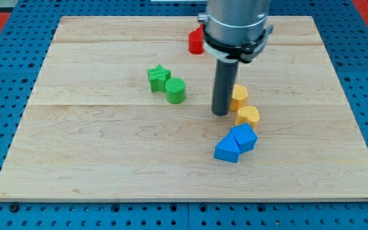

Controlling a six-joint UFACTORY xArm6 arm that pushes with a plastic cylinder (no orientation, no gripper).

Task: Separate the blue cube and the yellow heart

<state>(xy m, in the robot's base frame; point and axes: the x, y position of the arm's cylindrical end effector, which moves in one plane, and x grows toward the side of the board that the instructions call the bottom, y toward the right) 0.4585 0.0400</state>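
Observation:
Two blue blocks touch each other right of the board's centre, toward the view's bottom: one lower left [227,150] and one upper right [245,137]. I cannot tell for sure which of them is the cube. Two yellow blocks sit just above them. One yellow block [248,115] lies almost against the upper blue block. The other yellow block [239,96] is partly hidden behind the rod. The one by the upper blue block is the heart. My tip [220,114] rests on the board just left of both yellow blocks and above the blue pair.
A green star [158,77] and a green cylinder [176,90] sit together left of the rod. A red block [196,41] lies near the view's top, partly hidden behind the arm. The wooden board [94,153] lies on a blue perforated table.

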